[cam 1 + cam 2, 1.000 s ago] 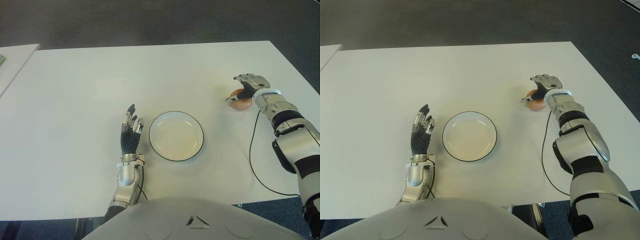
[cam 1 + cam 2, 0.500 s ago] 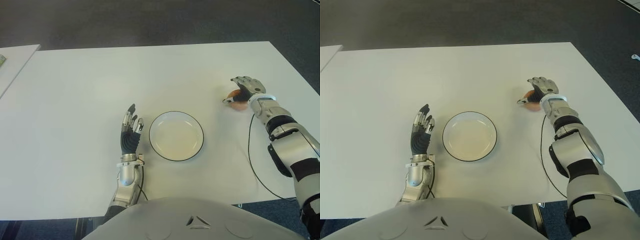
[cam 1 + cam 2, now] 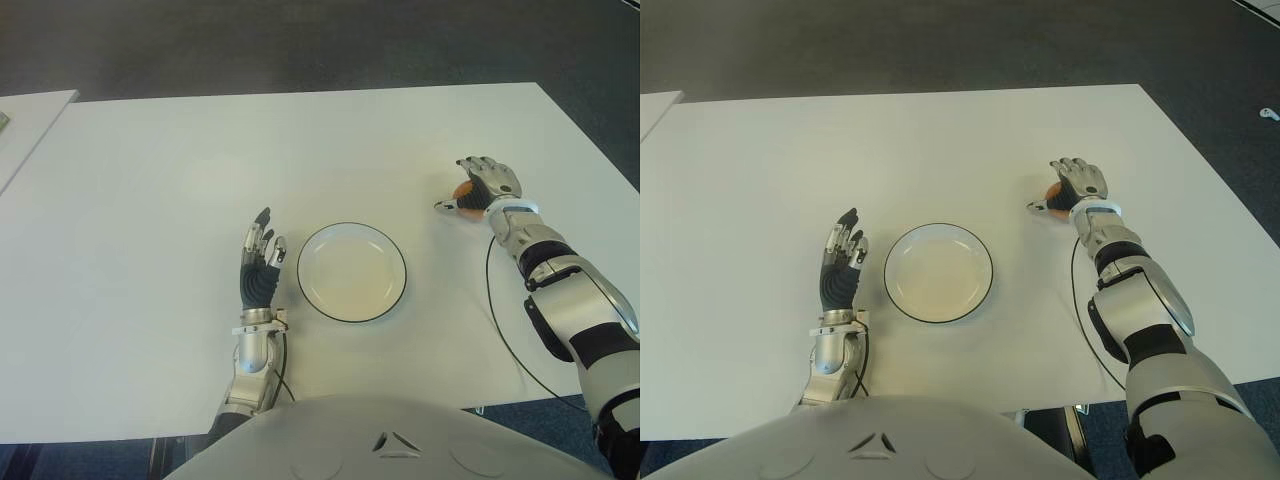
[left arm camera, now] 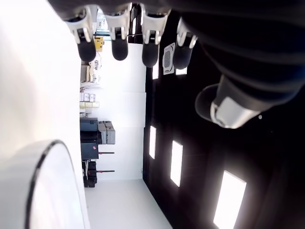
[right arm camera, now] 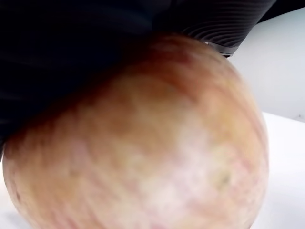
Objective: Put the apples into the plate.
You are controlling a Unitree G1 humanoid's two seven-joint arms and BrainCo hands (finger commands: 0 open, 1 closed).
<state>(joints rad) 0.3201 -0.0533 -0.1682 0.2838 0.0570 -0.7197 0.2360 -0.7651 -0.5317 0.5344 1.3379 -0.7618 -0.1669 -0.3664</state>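
Right hand (image 3: 484,186) with the apple (image 3: 463,192) has shifted left toward the plate (image 3: 352,272) since 1.0 s ago. Eye views: fingers spread open at the apple, right of the plate; left hand (image 3: 260,268) just left of the plate, fingers straight, holding nothing. Left wrist view: fingertips (image 4: 119,49) spread. Right wrist view: apple (image 5: 143,143) fills the frame against the palm.
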